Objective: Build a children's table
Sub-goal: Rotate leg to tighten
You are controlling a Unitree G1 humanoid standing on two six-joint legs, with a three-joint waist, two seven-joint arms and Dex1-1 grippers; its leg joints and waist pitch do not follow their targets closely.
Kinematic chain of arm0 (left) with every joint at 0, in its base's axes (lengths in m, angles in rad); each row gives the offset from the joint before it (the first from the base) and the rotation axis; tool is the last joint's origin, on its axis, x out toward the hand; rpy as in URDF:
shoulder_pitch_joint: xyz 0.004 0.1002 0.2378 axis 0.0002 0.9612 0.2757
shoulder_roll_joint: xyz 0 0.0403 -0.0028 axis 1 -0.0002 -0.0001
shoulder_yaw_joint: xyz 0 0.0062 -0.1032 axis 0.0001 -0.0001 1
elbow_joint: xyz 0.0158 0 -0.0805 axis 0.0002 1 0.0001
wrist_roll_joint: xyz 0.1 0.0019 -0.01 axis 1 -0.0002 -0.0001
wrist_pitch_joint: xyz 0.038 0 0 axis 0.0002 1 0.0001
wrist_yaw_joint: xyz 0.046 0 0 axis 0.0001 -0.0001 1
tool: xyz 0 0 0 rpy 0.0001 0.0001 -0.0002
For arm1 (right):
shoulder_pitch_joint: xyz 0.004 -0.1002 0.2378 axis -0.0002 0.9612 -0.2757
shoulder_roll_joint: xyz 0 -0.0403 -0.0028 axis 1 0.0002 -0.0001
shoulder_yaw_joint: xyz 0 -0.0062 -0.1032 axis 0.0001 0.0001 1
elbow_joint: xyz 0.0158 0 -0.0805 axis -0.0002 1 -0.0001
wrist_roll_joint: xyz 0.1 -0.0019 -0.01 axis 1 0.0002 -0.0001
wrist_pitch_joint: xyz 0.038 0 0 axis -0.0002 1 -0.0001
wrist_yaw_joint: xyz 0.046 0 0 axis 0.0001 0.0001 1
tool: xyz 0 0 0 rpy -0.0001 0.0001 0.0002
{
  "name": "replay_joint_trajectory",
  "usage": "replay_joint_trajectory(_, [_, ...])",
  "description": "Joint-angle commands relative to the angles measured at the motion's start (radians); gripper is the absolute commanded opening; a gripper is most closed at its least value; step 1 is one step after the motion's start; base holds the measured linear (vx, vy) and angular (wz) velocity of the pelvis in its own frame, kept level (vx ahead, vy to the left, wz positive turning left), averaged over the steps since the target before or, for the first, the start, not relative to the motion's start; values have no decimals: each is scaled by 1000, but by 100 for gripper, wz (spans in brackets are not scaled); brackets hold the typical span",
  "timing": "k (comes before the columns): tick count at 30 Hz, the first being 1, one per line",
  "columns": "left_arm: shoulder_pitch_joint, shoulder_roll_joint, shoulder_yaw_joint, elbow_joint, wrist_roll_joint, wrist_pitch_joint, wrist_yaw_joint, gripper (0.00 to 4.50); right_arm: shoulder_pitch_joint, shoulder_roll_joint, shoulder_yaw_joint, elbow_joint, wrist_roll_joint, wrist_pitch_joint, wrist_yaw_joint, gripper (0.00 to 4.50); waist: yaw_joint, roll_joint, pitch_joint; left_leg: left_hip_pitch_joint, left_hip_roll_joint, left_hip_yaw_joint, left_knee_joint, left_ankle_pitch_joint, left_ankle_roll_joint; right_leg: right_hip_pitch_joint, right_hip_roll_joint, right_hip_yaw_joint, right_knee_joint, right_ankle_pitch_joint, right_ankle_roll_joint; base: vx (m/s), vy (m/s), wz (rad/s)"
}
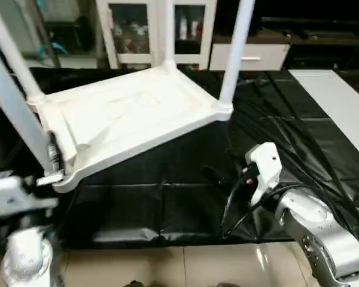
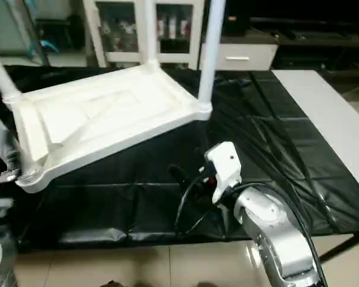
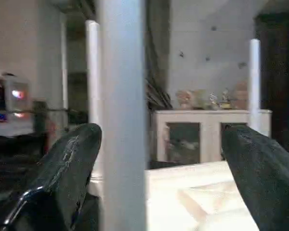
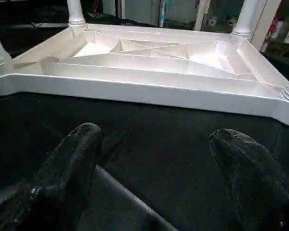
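The children's table lies upside down on the black-covered surface (image 1: 167,197), its ribbed white tabletop (image 1: 131,113) facing up. White legs stand in its corner sockets, among them the near-left leg (image 1: 15,104) and the right leg (image 1: 236,48). My left gripper (image 3: 159,131) is open, and the near-left leg (image 3: 123,115) stands between its fingers (image 3: 70,159), close to one of them. My right gripper (image 4: 155,132) hangs open and empty over the black cover, facing the tabletop's long side wall (image 4: 135,91).
A white glass-door cabinet (image 1: 155,30) stands behind the work surface. A white panel (image 1: 341,113) lies along the right side. Black cables (image 1: 239,203) loop by my right wrist (image 1: 263,167). Tiled floor (image 1: 167,266) runs along the near edge.
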Motion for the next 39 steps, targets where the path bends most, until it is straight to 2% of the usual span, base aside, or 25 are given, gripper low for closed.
replay_joint_trajectory(1, [-18,9,12,28,-9,17,0,446,-14,-10,-9,13,-6,-11,12,391,-2,3,-40,0,64,-26,-125,-321,-33,18,-58,42,-87,-334,-99,0,0,0])
replay_joint_trajectory(3, [-47,21,24,61,7,28,18,446,-16,-11,-5,13,-7,-11,15,391,-4,2,-40,-6,66,-26,-126,-300,-29,22,-59,40,-84,-326,-111,0,0,0])
replay_joint_trajectory(5, [-121,38,61,131,-9,54,50,446,-20,-14,6,7,-10,-9,21,391,-3,8,-46,1,63,-23,-118,-295,-30,17,-59,42,-85,-340,-120,0,0,0])
replay_joint_trajectory(6, [-131,40,66,140,-13,58,57,446,-20,-15,7,5,-10,-8,22,391,-2,8,-47,4,62,-20,-117,-281,-28,15,-58,42,-86,-322,-126,0,0,0])
replay_joint_trajectory(7, [-156,52,79,161,-31,74,69,446,-20,-18,12,-2,-9,-7,26,391,1,13,-53,5,64,-17,-113,-227,-23,19,-57,42,-80,-240,-147,0,0,0])
replay_joint_trajectory(8, [-173,63,84,175,-42,81,70,446,-17,-22,15,-9,-7,-5,31,391,4,15,-54,2,66,-15,-117,-204,-12,24,-55,39,-75,-192,-164,0,0,0])
replay_joint_trajectory(9, [-173,63,84,175,-42,81,70,446,-17,-22,15,-9,-7,-5,31,391,4,15,-54,2,66,-15,-117,-204,-12,24,-55,39,-75,-192,-164,0,0,0])
replay_joint_trajectory(10, [-179,67,84,180,-47,82,67,446,-17,-24,16,-11,-6,-4,33,391,4,14,-60,-6,66,-15,-117,-161,-2,35,-56,36,-68,-129,-180,57,-18,0])
replay_joint_trajectory(11, [-194,68,93,192,-53,73,75,446,-15,-25,15,-13,-8,-4,35,391,7,25,-65,-2,68,-14,-112,-107,6,35,-55,35,-60,-47,-198,57,-18,0])
replay_joint_trajectory(14, [-201,67,99,190,-46,51,84,446,-10,-23,13,-14,-11,-9,33,391,10,21,-69,-1,69,-10,-107,-38,34,43,-52,31,-51,91,-236,64,-1,1])
replay_joint_trajectory(16, [-202,66,100,189,-44,47,87,446,-10,-23,12,-14,-11,-10,32,391,11,23,-67,-1,71,-8,-109,-46,43,45,-54,30,-51,87,-247,0,0,0])
replay_joint_trajectory(19, [-210,67,120,190,-9,12,132,446,-10,-21,13,-10,-14,-12,30,391,8,23,-61,1,74,-8,-117,-134,35,43,-53,30,-60,-11,-241,0,0,0])
replay_joint_trajectory(20, [-225,71,132,202,-13,19,150,446,-11,-21,15,-8,-15,-14,30,391,7,21,-57,3,73,-6,-121,-192,19,41,-54,31,-66,-99,-228,0,0,0])
replay_joint_trajectory(22, [-240,74,143,222,-31,32,156,446,-12,-21,17,-6,-15,-16,31,391,5,20,-55,6,72,-6,-122,-235,0,36,-55,33,-73,-179,-208,0,0,0])
replay_joint_trajectory(24, [-256,82,154,248,-47,32,157,446,-14,-24,18,-3,-16,-18,32,391,2,18,-54,3,71,-7,-123,-243,-12,33,-53,33,-75,-210,-186,0,0,0])
replay_joint_trajectory(26, [-271,92,166,265,-52,26,166,446,-17,-27,21,1,-18,-21,37,391,2,22,-57,4,70,-8,-122,-235,-17,31,-53,34,-74,-202,-180,0,0,0])
replay_joint_trajectory(30, [-288,105,164,293,-89,31,132,446,-18,-30,22,3,-17,-20,42,391,3,21,-60,0,70,-8,-122,-201,-14,34,-52,33,-69,-142,-188,0,0,0])
replay_joint_trajectory(31, [-302,106,156,315,-118,44,99,446,-19,-32,25,5,-18,-24,48,391,3,14,-60,-1,70,-6,-122,-195,-11,34,-52,33,-69,-136,-190,0,0,0])
replay_joint_trajectory(32, [-329,112,144,357,-172,77,25,446,-22,-37,33,6,-16,-24,62,391,8,17,-62,6,68,-3,-120,-178,-10,29,-52,35,-68,-126,-196,0,0,0])
replay_joint_trajectory(35, [-348,121,132,390,-208,105,-33,446,-25,-42,40,6,-16,-25,76,391,11,18,-62,3,70,-3,-121,-151,-8,33,-53,34,-62,-79,-209,0,0,0])
replay_joint_trajectory(36, [-369,134,112,427,-248,154,-116,446,-28,-52,47,3,-15,-27,96,391,11,19,-63,4,70,-2,-120,-146,-7,34,-53,33,-60,-66,-213,0,0,0])
replay_joint_trajectory(37, [-378,140,104,443,-263,173,-148,446,-29,-57,50,1,-14,-28,106,391,16,20,-63,10,68,3,-118,-150,-5,29,-52,35,-62,-74,-216,0,0,0])
replay_joint_trajectory(39, [-388,148,94,457,-311,230,-220,446,-26,-69,54,-6,-9,-28,125,391,24,20,-61,13,72,7,-122,-174,-6,27,-53,35,-63,-104,-217,0,0,0])
